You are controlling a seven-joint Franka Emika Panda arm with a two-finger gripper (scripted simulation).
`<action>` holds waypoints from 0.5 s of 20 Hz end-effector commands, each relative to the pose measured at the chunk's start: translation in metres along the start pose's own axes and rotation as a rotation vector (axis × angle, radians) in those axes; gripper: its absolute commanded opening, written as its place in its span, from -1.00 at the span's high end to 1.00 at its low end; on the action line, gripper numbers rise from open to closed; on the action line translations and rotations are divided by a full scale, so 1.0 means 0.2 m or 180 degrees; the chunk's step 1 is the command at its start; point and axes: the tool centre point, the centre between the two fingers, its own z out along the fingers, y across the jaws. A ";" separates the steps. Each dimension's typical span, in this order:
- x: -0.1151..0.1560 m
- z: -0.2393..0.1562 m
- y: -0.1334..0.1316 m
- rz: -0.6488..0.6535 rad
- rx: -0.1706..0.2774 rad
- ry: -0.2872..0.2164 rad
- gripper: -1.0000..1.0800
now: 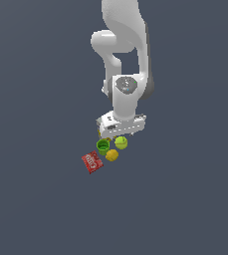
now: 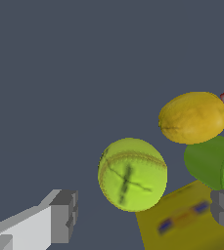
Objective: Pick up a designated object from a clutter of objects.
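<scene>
Now our claw (image 2: pixel 143 217) hangs spread over the tennis ball (image 2: pixel 132 174).
We judge it light, fuzzy, springy: pinch across its widest middle; the orange-yellow lemon (image 2: pixel 192 117) sits at two o'clock.

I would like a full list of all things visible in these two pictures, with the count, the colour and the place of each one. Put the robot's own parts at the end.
tennis ball: one, yellow-green with a pale seam, on the floor below the gripper, on the exterior view's right of the cup.
cup: one, green, beside the tennis ball.
orange-yellow lemon: one, just in front of the cup and tennis ball.
packet: one, red, flat, at the exterior view's left edge of the group.
box: one, yellow face showing, next to the tennis ball, mostly under the gripper.
floor: dark grey-blue, all around.
arm: one, white, reaching down over the group.
gripper: one, open, fingers either side of the tennis ball, not touching.
</scene>
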 end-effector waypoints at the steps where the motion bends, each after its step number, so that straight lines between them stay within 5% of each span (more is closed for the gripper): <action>1: 0.00 0.01 0.00 0.0000 0.0000 0.0000 -0.92; 10: -0.01 0.19 0.00 -0.0003 0.0001 0.0002 -0.92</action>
